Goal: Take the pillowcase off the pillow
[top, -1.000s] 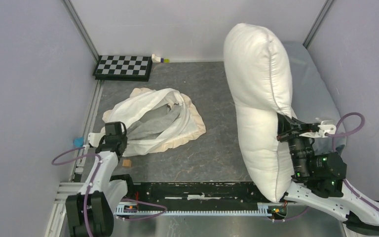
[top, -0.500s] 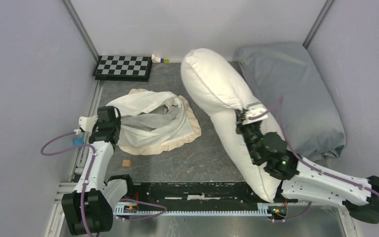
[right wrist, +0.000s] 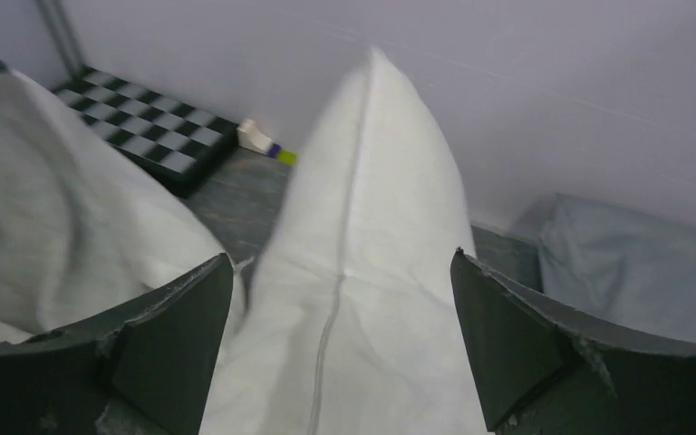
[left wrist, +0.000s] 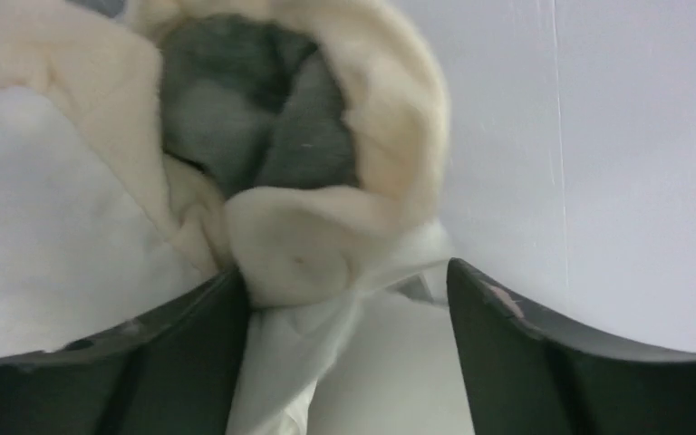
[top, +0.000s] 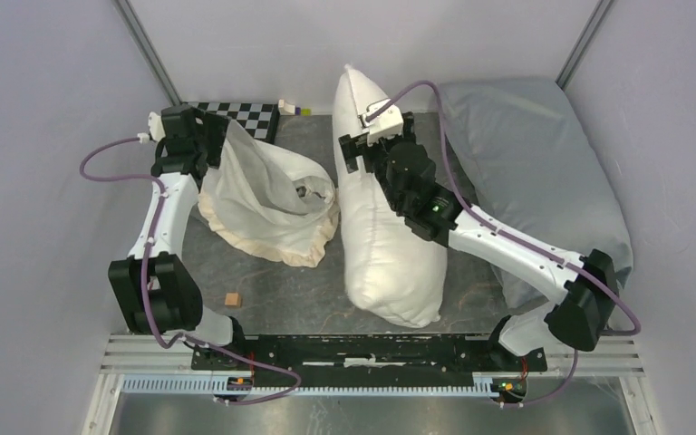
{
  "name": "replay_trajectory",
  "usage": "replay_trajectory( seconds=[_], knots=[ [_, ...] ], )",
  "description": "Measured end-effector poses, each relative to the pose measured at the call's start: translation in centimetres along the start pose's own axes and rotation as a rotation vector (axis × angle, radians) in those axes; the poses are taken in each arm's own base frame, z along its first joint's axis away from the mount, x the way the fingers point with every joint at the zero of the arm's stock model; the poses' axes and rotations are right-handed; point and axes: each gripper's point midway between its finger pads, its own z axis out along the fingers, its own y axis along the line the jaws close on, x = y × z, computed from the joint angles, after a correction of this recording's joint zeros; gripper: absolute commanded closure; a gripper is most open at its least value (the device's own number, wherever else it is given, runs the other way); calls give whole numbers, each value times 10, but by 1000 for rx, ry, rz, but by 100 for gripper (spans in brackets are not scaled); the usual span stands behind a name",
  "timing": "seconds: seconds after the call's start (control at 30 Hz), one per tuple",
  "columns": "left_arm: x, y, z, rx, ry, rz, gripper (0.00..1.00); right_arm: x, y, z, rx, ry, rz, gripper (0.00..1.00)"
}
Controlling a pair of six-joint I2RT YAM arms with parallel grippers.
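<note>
Top external: the pillowcase [top: 263,195] has just been let go by the left gripper [top: 207,138] and drops below it. The pillow [top: 385,245] has just been let go near its top by the right gripper [top: 352,143], with its bulk below.
Left wrist: a thick cream bunch of frill is loose ahead of the open jaws, and grey plush is seen just beyond.
Right wrist: the pillow's seamed edge is loose beyond the open jaws, its corner ahead.
Progress: the pillow is judged wholly out of the cover and lies just beside it. Both grippers have already released.
</note>
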Motion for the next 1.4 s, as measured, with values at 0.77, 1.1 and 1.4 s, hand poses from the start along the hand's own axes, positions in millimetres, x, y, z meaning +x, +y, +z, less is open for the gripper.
replay_trajectory(
  seconds=[0.77, 1.1, 1.4],
  knots=[
    [77, 30, -93, 334, 62, 504, 0, 104, -128, -62, 121, 79, 37, 2],
    [105, 96, -70, 325, -40, 750, 0, 236, -209, -101, 280, 186, 107, 2],
    [109, 124, -46, 311, -104, 903, 0, 258, -207, -118, 273, 80, 36, 3]
  ],
)
